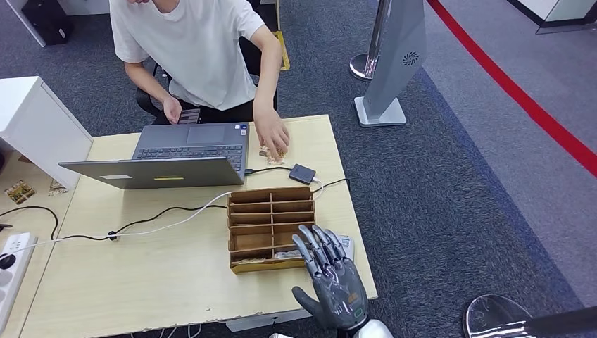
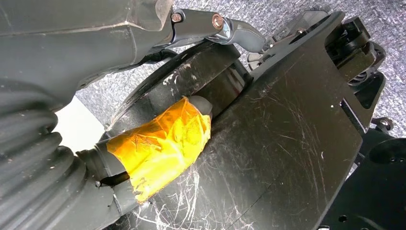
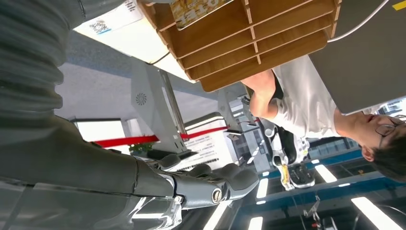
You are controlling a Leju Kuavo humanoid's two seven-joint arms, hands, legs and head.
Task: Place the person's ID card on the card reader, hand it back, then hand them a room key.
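Note:
My right hand [image 1: 334, 280] hovers open, fingers spread, over the near right corner of the wooden organizer [image 1: 248, 220]; it holds nothing. Pale key cards [image 1: 283, 254] lie in the organizer's nearest row, and one card [image 3: 196, 7] shows close up in the right wrist view above my right hand's fingers [image 3: 218, 184]. The small dark card reader [image 1: 301, 173] sits just beyond the organizer. At the table's far edge the person's hand [image 1: 271, 136] presses on a card [image 1: 272, 155]. My left hand [image 2: 160, 143] hangs beside my body, its yellow-taped thumb apart from the fingers, nothing in it.
An open grey laptop [image 1: 176, 158] stands left of the reader, with cables [image 1: 141, 225] running across the table [image 1: 141, 282] to a power strip [image 1: 10, 264]. A printed sheet [image 1: 346, 243] lies under my right fingers. A grey stand [image 1: 394, 63] is on the floor beyond the table.

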